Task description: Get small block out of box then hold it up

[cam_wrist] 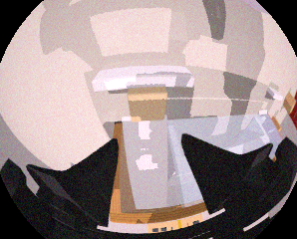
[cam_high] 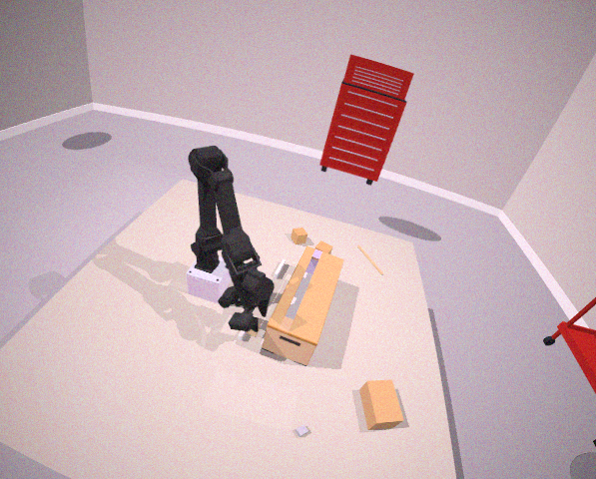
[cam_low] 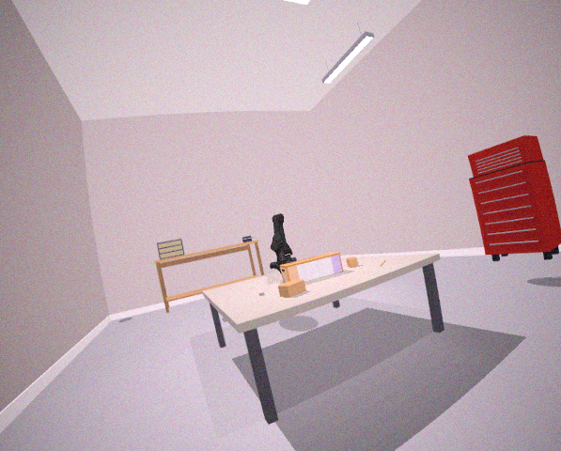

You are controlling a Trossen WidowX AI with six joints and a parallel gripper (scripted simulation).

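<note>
The small tan block point(cam_high: 254, 332) point(cam_wrist: 148, 106) is outside the orange box point(cam_high: 326, 293) point(cam_low: 289, 272), low beside its near end on the arm's side. A white bar point(cam_wrist: 144, 80) lies just behind the block in the wrist view. My black gripper point(cam_high: 255, 315) point(cam_wrist: 149, 139) is partly open, with nothing between its fingers. It is above and close to the block, which shows beyond the gap between the fingertips in the wrist view. In the top view the gripper partly hides the block. Whether the block lies flat on the table is hard to tell. In the exterior view the block is hidden.
A larger orange block point(cam_high: 381, 404) point(cam_low: 291, 288) and a small grey tile point(cam_high: 301, 430) point(cam_low: 261, 293) lie beyond the box's near end. An orange cube point(cam_high: 298, 236) and a thin stick point(cam_high: 369, 259) point(cam_low: 382, 263) lie near the far end. Another white bar point(cam_high: 280, 268) is alongside the box.
</note>
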